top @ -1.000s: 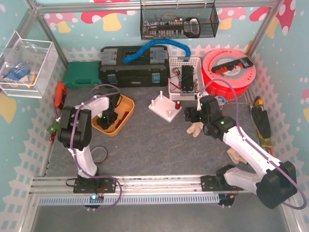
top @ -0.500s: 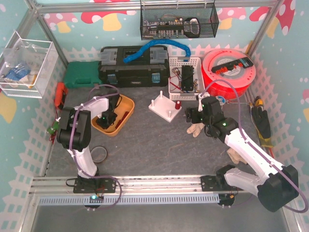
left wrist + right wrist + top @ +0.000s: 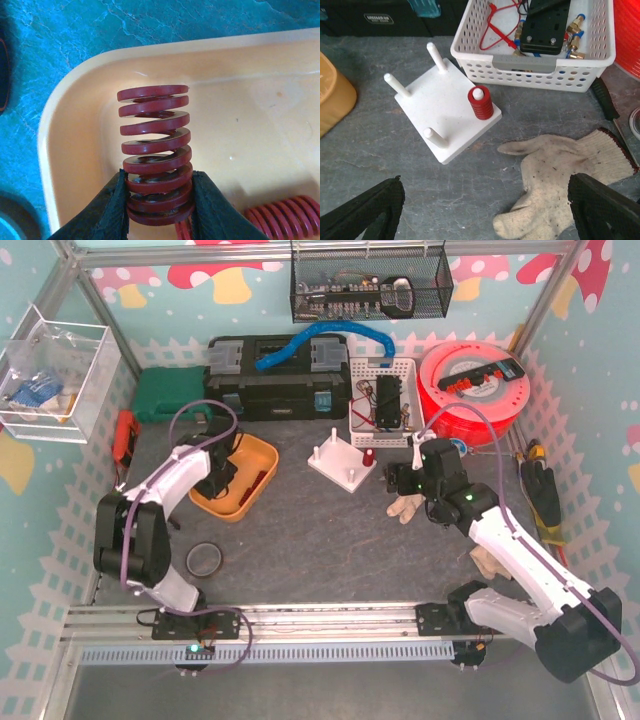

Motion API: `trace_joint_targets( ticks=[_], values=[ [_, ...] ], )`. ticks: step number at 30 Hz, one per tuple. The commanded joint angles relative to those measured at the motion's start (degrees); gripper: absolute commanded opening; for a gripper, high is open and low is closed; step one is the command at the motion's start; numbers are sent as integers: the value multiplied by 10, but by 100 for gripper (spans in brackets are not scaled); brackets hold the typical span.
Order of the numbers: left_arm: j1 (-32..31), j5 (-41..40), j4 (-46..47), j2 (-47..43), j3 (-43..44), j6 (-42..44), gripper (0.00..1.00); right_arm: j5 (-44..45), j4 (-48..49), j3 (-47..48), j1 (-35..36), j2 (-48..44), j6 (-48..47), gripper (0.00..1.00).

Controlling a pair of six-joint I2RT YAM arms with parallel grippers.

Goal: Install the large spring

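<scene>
My left gripper [image 3: 159,205] is shut on the lower coils of a large dark-red spring [image 3: 155,150], which it holds roughly level above the orange tray [image 3: 250,115]. More red springs [image 3: 280,215] lie in the tray. In the top view the left gripper [image 3: 222,472] is over the tray [image 3: 255,490]. The white peg board [image 3: 445,107] has three bare pegs and a small red spring [image 3: 480,103] on the fourth. My right gripper [image 3: 485,210] is open and empty, above the table just near of the board; in the top view it [image 3: 400,480] is right of the board [image 3: 340,465].
A dirty white glove [image 3: 560,170] lies under the right gripper's right finger. A white basket [image 3: 540,70] of parts stands behind the board. A black toolbox [image 3: 275,390], a green case [image 3: 170,395] and a red spool [image 3: 470,380] line the back. A black ring [image 3: 204,560] lies near left.
The left arm's elbow has swung out to the near left and the arm has stretched, with its gripper still over the orange tray. The right arm has barely moved.
</scene>
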Motion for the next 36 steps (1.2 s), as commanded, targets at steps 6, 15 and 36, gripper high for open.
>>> trace_joint_targets(
  ticks=[6,15,36],
  values=[
    [-17,32,102,-110,-46,136,20,-43,-18,102,0,40,4,88],
    [-72,214,355,-214,-112,318,16,-123,-46,253,-3,155,-33,90],
    [-217,330,794,-259,-260,630,12,-495,-261,690,22,468,-66,70]
  ],
)
